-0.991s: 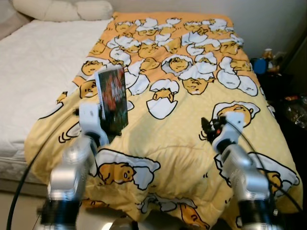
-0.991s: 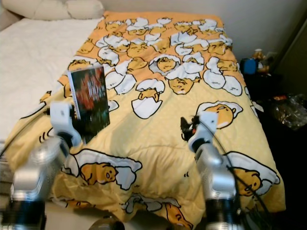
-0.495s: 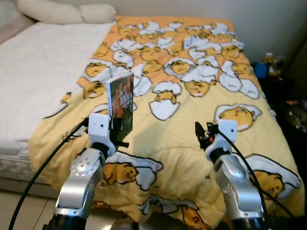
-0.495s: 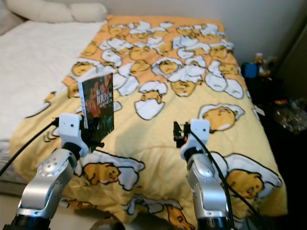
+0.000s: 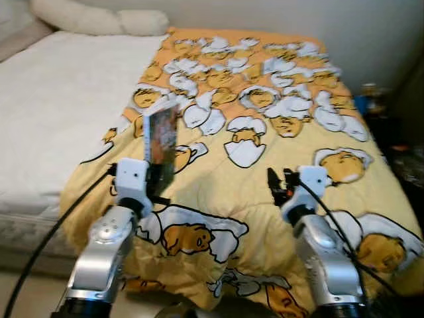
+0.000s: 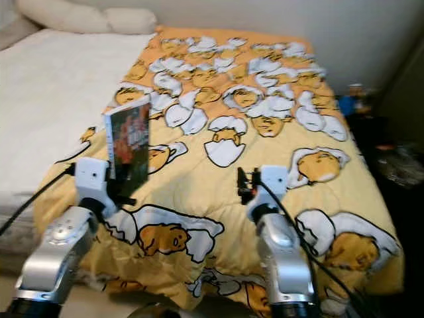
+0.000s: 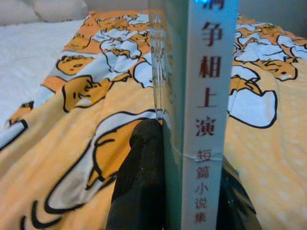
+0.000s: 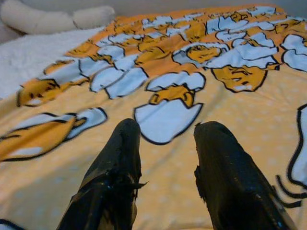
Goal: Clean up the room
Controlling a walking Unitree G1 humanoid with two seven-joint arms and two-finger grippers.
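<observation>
- While I watch through the head cameras, the left end effector [image 5: 158, 177] is clamped on a book [image 5: 161, 140], held upright above the near left part of the bed [image 5: 40, 99].
- Left wrist view: the book's [image 7: 207, 96] pale spine faces the camera, printed with red Chinese characters; one black finger [image 7: 141, 182] presses against the cover side, the other is partly visible on the far side of the spine.
- Book's cover is dark with reddish artwork; detail is blurred in the head views.
- Right end effector [image 5: 278, 185] hovers over the near right part of the blanket [image 5: 265, 172], holding nothing.
- Right wrist view: its two black fingers [image 8: 115, 177] stand apart with a clear gap between them, blanket [image 8: 201, 72] showing through the gap.
- Blanket is yellow-orange, patterned with cartoon egg figures in white shells, and covers the right side of the bed, draping over the foot edge.
- White sheet lies bare on the left side of the bed; two pale pillows [image 5: 99, 20] sit at the head.
- Dark area right of the bed holds small items, including something blue [image 5: 361, 103]; too blurred for me to identify.
- Black cables run along both silver arms.
</observation>
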